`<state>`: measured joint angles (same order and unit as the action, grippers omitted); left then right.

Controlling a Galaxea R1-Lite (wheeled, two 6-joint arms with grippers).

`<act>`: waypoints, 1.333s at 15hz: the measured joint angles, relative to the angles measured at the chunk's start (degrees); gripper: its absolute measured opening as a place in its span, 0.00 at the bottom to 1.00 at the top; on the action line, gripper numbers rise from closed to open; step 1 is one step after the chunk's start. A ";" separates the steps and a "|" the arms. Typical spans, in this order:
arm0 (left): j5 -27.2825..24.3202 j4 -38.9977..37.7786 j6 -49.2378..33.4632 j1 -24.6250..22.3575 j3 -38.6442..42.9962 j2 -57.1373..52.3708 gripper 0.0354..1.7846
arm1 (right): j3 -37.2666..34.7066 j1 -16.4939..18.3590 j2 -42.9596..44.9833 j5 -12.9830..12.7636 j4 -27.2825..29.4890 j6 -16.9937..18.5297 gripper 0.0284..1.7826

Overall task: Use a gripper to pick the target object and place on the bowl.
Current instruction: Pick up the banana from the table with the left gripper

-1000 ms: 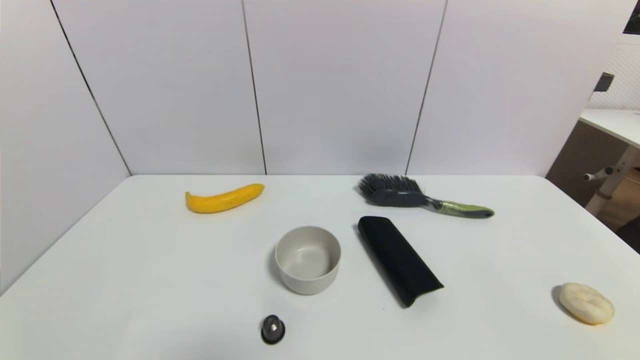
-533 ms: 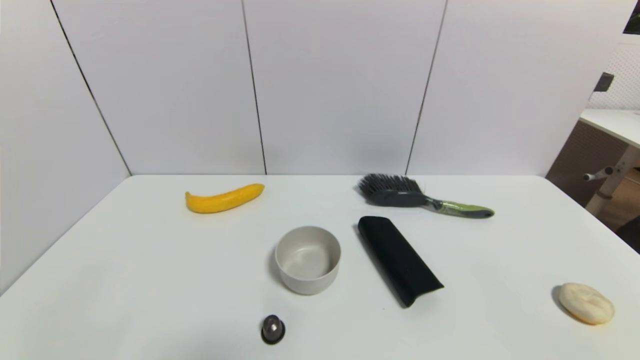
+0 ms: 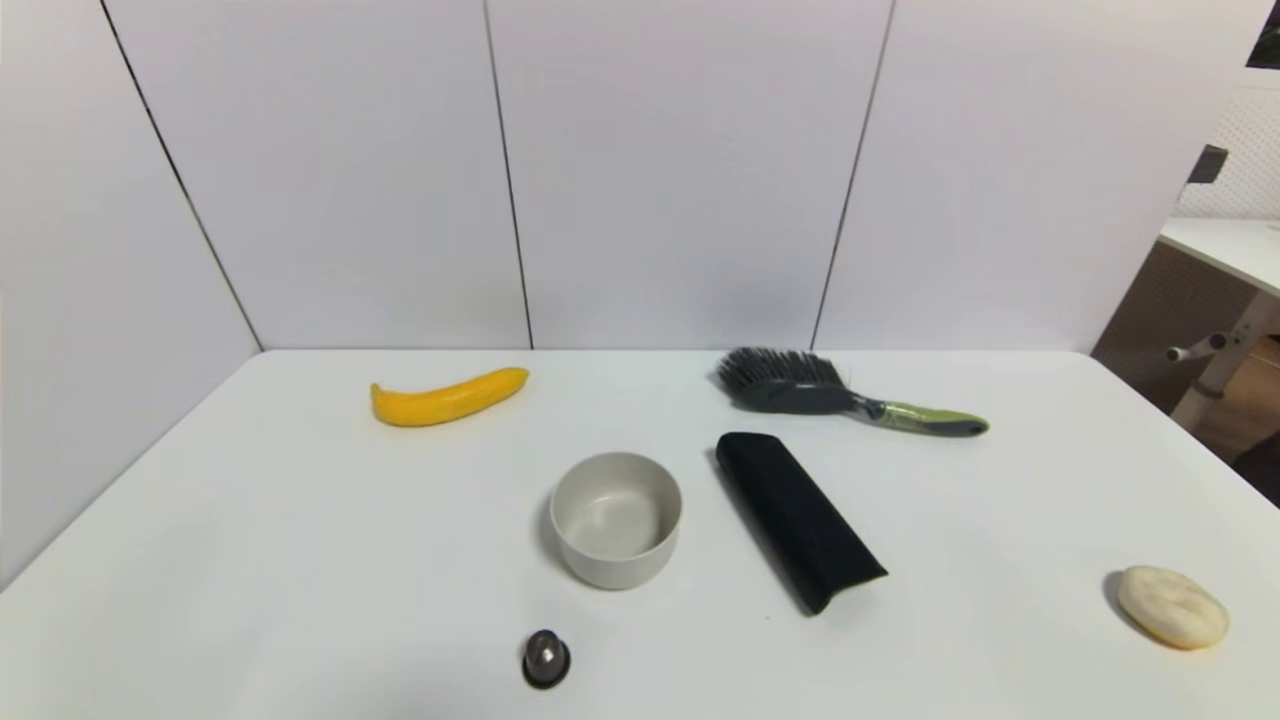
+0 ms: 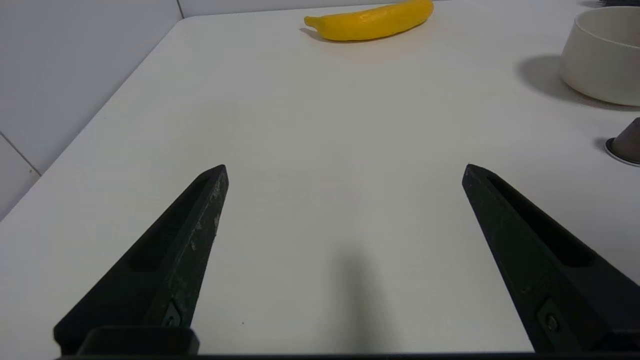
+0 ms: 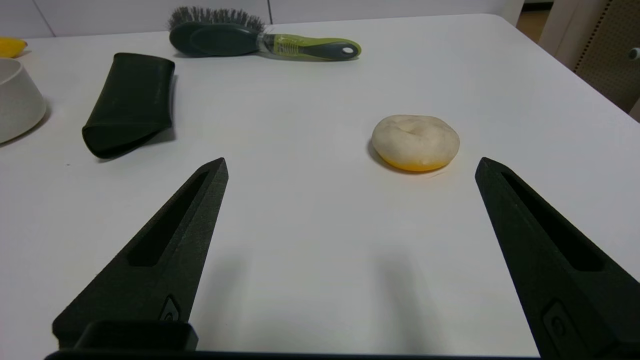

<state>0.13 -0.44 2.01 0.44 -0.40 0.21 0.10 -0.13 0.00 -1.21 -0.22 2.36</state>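
Note:
The yellow banana (image 3: pixel 447 398) lies on the white table at the back left; it also shows in the left wrist view (image 4: pixel 370 21). The off-white bowl (image 3: pixel 616 518) stands empty at the table's middle, also in the left wrist view (image 4: pixel 602 55). Neither gripper shows in the head view. My left gripper (image 4: pixel 345 170) is open and empty, low over bare table near the front left, well short of the banana. My right gripper (image 5: pixel 351 164) is open and empty near the front right, with the cream bun-like lump (image 5: pixel 415 142) just beyond its fingertips.
A black folded case (image 3: pixel 797 518) lies right of the bowl. A hairbrush with a green handle (image 3: pixel 840 395) lies at the back right. A small dark metal knob (image 3: pixel 546 657) sits in front of the bowl. The cream lump (image 3: pixel 1171 606) is at the front right.

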 joint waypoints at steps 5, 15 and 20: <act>1.12 0.09 0.22 0.05 -17.54 12.56 0.94 | 0.00 0.00 0.00 -0.02 -0.02 0.00 0.96; 1.38 9.30 9.07 0.20 -82.94 66.38 0.94 | 0.00 0.00 0.00 -0.02 -0.02 -0.02 0.96; -0.13 27.04 11.76 0.41 -99.16 86.50 0.94 | 0.00 0.00 0.00 -0.02 -0.02 0.00 0.96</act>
<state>0.00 26.60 13.78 0.85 -99.56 86.71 0.10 -0.13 0.00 -1.23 -0.24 2.36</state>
